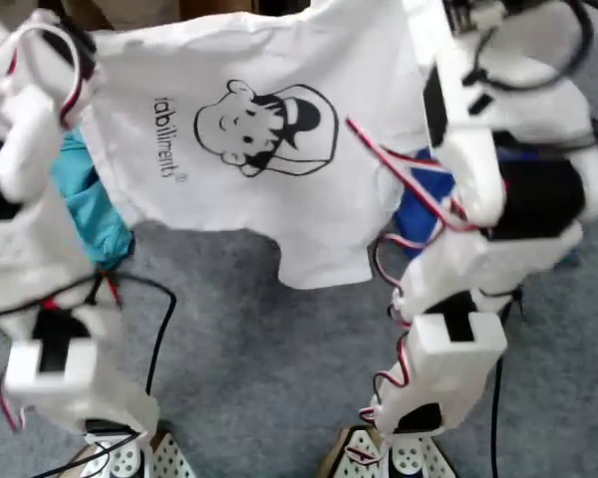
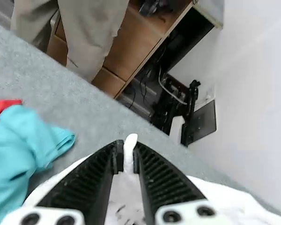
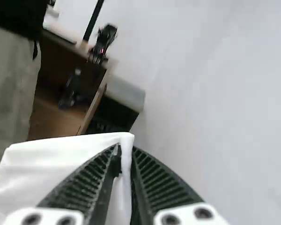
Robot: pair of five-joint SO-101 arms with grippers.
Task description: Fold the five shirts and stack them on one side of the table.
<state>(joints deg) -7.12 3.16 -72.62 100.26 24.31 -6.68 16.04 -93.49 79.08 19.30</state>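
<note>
Both jaws clenched: my left gripper [image 2: 126,151] pinches a thin fold of the white cotton T-shirt with a black cartoon-face print [image 1: 269,169], and my right gripper [image 3: 124,152] pinches another edge of the same garment. In the high view the shirt hangs spread between the two arms toward 12 o'clock, print facing up, lower hem drooping to about the centre of the grey cloth-covered table [image 1: 259,378]. A crumpled teal shirt [image 1: 98,214] lies under it at 9 o'clock, and a bunched blue shirt [image 1: 424,199] lies at 3 o'clock. Handling judgement: light, limp and not fragile; it sags wherever unsupported and will crease or bunch if lowered slack. The cloth offers little friction in a thin pinch, so a shallow bite may slip. The best holds appear to be the doubled seams at the shoulders or hem corners, kept well apart so the fabric stays taut. Risk: the hem could drag over the teal shirt.
</note>
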